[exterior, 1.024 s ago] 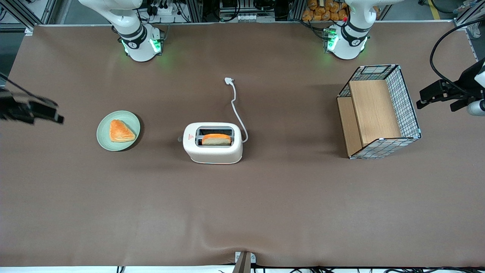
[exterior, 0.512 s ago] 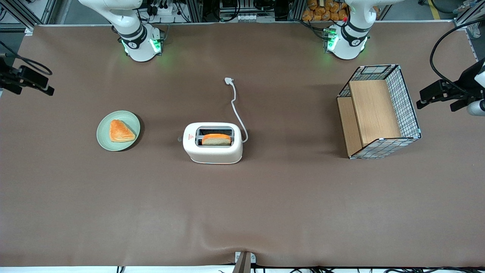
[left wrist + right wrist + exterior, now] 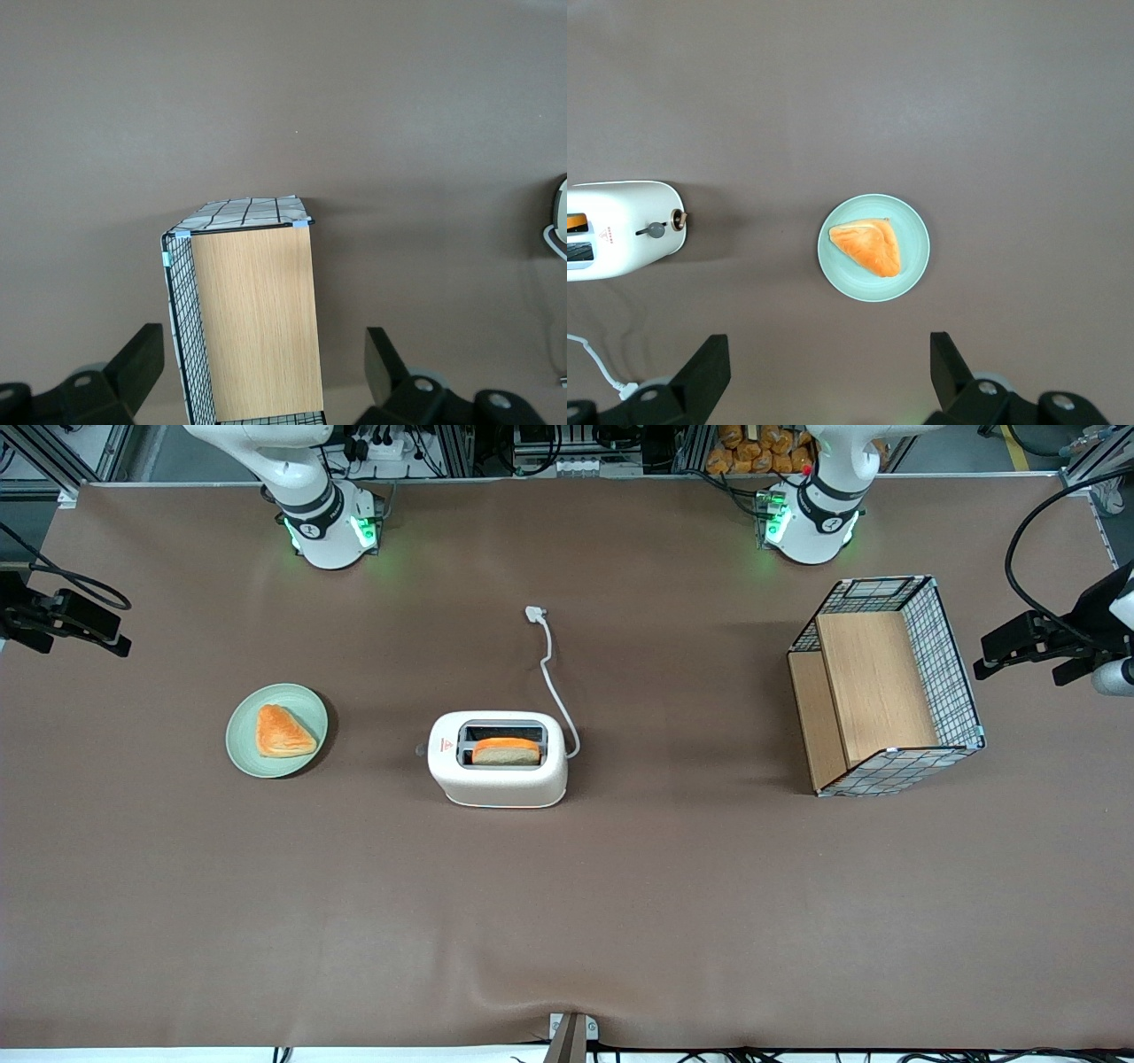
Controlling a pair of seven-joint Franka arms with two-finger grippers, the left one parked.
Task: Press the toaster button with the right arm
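Note:
The white toaster [image 3: 498, 760] stands mid-table with a bread slice [image 3: 506, 751] in one slot. It also shows in the right wrist view [image 3: 618, 230]. The toaster button [image 3: 420, 750] sticks out of the narrow end that faces the working arm's end of the table, a small grey knob [image 3: 654, 230]. My right arm's gripper [image 3: 96, 631] hovers high at the working arm's end of the table, well apart from the toaster. Its fingers [image 3: 702, 372] are spread wide, so the gripper [image 3: 828, 372] is open and holds nothing.
A pale green plate [image 3: 244, 755] with a triangular pastry [image 3: 283, 732] sits between the toaster and the gripper's end of the table. The toaster's white cord [image 3: 551, 664] runs away from the front camera. A wire-and-wood basket [image 3: 886, 685] stands toward the parked arm's end.
The gripper moved away from the front camera over the first half second, then drifted back slightly. Toaster, plate and basket have not moved.

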